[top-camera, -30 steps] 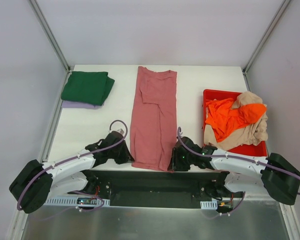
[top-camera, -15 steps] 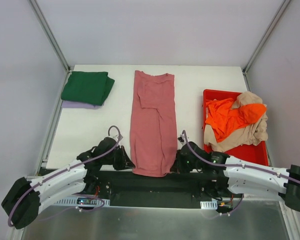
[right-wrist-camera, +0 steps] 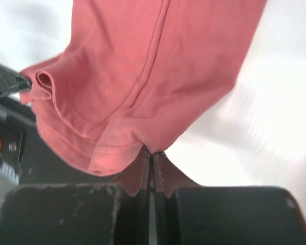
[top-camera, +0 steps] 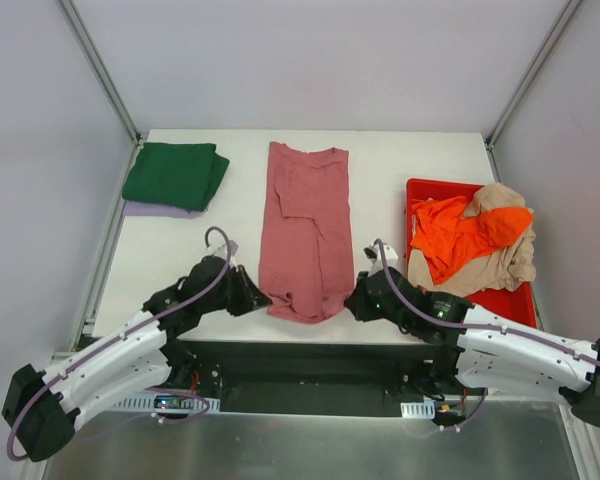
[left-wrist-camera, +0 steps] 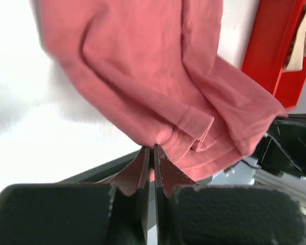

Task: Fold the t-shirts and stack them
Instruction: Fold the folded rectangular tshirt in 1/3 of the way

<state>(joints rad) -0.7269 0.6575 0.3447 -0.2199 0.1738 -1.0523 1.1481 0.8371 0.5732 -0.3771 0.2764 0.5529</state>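
**At the near table edge, both hem corners are pinched for the fold**

Down the middle of the table (top-camera: 230, 150) lies the rose-red t-shirt (top-camera: 305, 220), already narrowed into a long strip with its collar at the far end. The left gripper (left-wrist-camera: 153, 153) has its fingers clenched on the near left hem corner. The right gripper (right-wrist-camera: 152, 155) is clamped the same way on the near right corner, with the stitched hem curling beside it. Between them the near end of the cloth sags and wrinkles.

The step in hand looks like the end-to-end fold, hem toward collar. The next move calls for both arms to travel away from the bases together, level and at matched pace, so the hem lands square and the side folds do not open.

At far left, a folded dark green t-shirt (top-camera: 173, 175) sits on a lilac t-shirt (top-camera: 152, 210), the likely stack. An orange t-shirt (top-camera: 460, 235) and a beige t-shirt (top-camera: 505, 265) wait crumpled in the red bin (top-camera: 416, 190).
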